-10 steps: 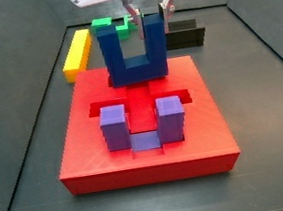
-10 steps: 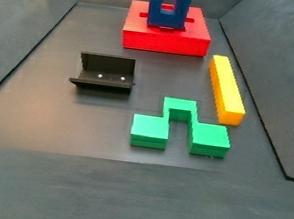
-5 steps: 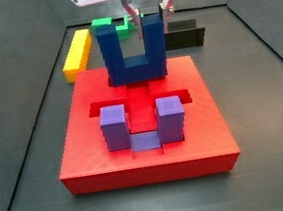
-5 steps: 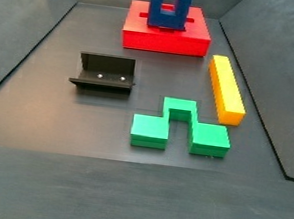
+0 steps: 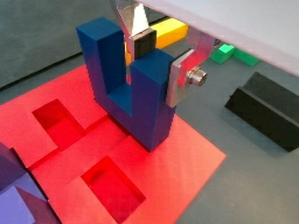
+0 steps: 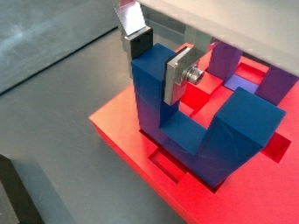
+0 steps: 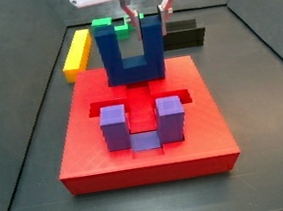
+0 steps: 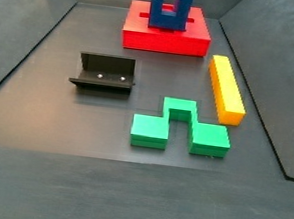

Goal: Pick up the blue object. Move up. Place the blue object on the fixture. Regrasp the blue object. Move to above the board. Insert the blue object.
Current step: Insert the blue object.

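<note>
The pincer [image 5: 156, 54] is clamped on one prong of the blue object [image 5: 126, 83], silver plates w/ dark pads on either face of that prong, near its top. The blue object stands upright, prongs up, its base at the far end of the red board [image 7: 143, 138], over or in a recess there; whether it's fully seated is hard to tell from these angles.

In a side view the purple U-block [image 7: 144, 124] sits upright in the board's nearer half, and the yellow bar [image 7: 78, 53] lies beside the board on the desk [image 7: 29, 145].

Only a side view shows the fixture [image 8: 104, 73] whole, well apart from the board, plus the green block [image 8: 179, 128] and the yellow bar just beside it. A wrist view shows the open recesses [image 5: 114, 181] in the board up close.
</note>
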Controlling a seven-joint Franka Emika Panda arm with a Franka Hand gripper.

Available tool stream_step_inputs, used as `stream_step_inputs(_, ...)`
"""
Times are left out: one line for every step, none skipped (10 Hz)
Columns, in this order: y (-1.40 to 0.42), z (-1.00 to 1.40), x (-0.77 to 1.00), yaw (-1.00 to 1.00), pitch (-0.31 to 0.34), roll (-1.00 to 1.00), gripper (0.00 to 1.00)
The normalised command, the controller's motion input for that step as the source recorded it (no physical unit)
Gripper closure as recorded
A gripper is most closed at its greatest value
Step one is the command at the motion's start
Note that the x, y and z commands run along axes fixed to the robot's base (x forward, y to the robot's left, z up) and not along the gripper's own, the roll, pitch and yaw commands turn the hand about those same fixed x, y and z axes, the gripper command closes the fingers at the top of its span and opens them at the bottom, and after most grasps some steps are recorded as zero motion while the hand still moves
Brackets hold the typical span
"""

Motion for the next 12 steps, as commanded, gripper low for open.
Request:
stream_step_inputs(0.0, -0.24, 0.0, 0.0, 0.0, 0.09, 1.0)
stream_step_inputs(0.03, -0.19, 0.0, -0.01, 0.0, 0.07, 1.0)
stream_step_inputs(0.02, -0.13, 0.0, -0.01, 0.0, 0.04, 1.0)
stream_step_inputs(0.04, -0.08, 0.08, -0.01, 0.004, 0.0, 1.0)
stream_step_inputs(0.03, -0.21, 0.05, -0.02, 0.0, 0.0, 1.0)
stream_step_inputs(0.02, -0.39, 0.04, -0.03, -0.059, 0.0, 1.0)
stream_step_inputs(0.0, -0.53, 0.0, -0.01, -0.17, 0.01, 1.0)
stream_step_inputs(0.0, -0.54, 0.01, -0.01, -0.194, 0.0, 1.0)
stream_step_inputs(0.01, -0.52, 0.03, -0.01, -0.191, 0.0, 1.0)
stream_step_inputs(0.0, -0.52, 0.06, -0.02, -0.174, 0.0, 1.0)
stream_step_inputs(0.0, -0.49, 0.04, -0.02, -0.151, 0.0, 1.0)
stream_step_inputs(0.01, 0.0, 0.02, -0.01, 0.0, -0.01, 1.0)
